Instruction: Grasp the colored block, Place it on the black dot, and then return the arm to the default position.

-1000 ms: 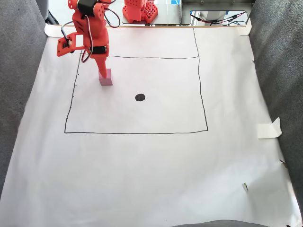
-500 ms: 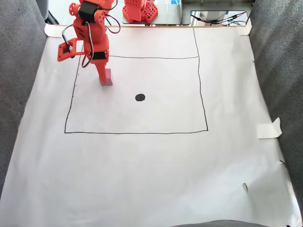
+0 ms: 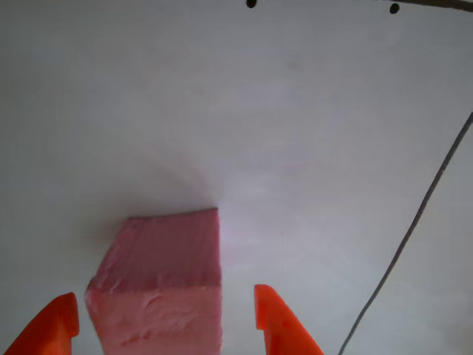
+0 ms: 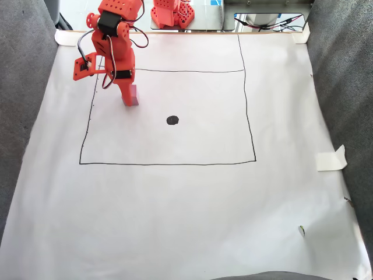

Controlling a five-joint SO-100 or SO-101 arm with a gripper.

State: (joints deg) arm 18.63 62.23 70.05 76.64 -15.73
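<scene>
Paper sheet [image 4: 192, 204] covers the worktop; orange arm [image 4: 116, 52] sits at its far-left corner, end effector [image 3: 166, 325] spread wide around the pink block [image 3: 159, 285], not gripping. Black dot [image 4: 172, 120] sits nearer the middle.

pink block [image 3: 159, 285], orange tool [image 3: 166, 322], black dot [image 4: 172, 120], white paper [image 4: 186, 210]
</scene>
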